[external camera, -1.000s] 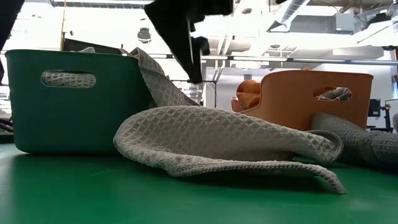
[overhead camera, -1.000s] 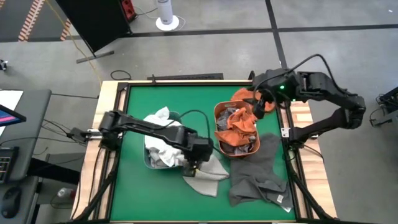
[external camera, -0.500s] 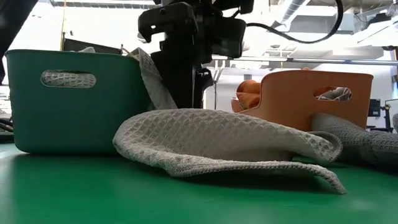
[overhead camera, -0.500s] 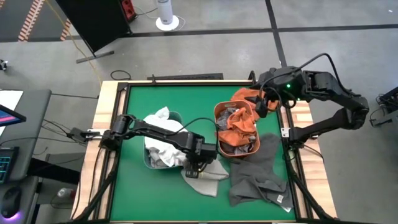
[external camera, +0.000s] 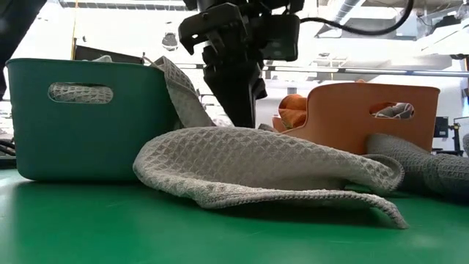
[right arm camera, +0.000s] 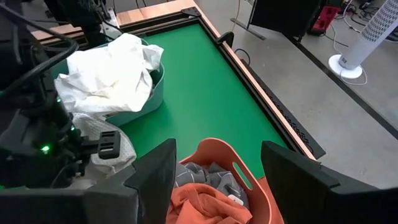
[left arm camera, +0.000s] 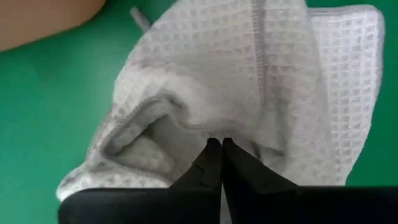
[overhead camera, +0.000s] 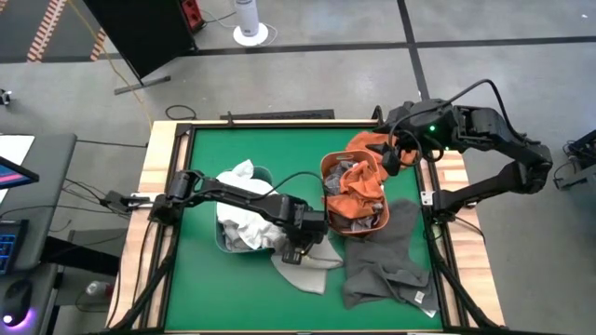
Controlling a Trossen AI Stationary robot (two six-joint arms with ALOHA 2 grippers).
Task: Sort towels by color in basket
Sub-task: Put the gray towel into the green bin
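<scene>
- The left gripper (overhead camera: 296,253) is down on the light grey towel (overhead camera: 307,265), just beside the teal basket (overhead camera: 223,244)
- Its two fingers (left arm camera: 214,163) are pressed together, with nothing between their tips
- The light grey towel lies on the green table (overhead camera: 200,288), and one end of it goes up over the side of the teal basket
- A white towel (overhead camera: 242,200) is piled up in the teal basket
- The orange basket (overhead camera: 328,191) stands on the other side of the light grey towel from the teal basket
- An orange towel (overhead camera: 358,181) lies over the orange basket, and grey cloth shows under it
- A big dark grey towel (overhead camera: 386,256) is spread on the table, touching the orange basket
- The right gripper (overhead camera: 391,156) hangs above the far edge of the orange basket, well apart from the teal basket
- Its fingers (right arm camera: 155,177) are spread wide and hold nothing
</scene>
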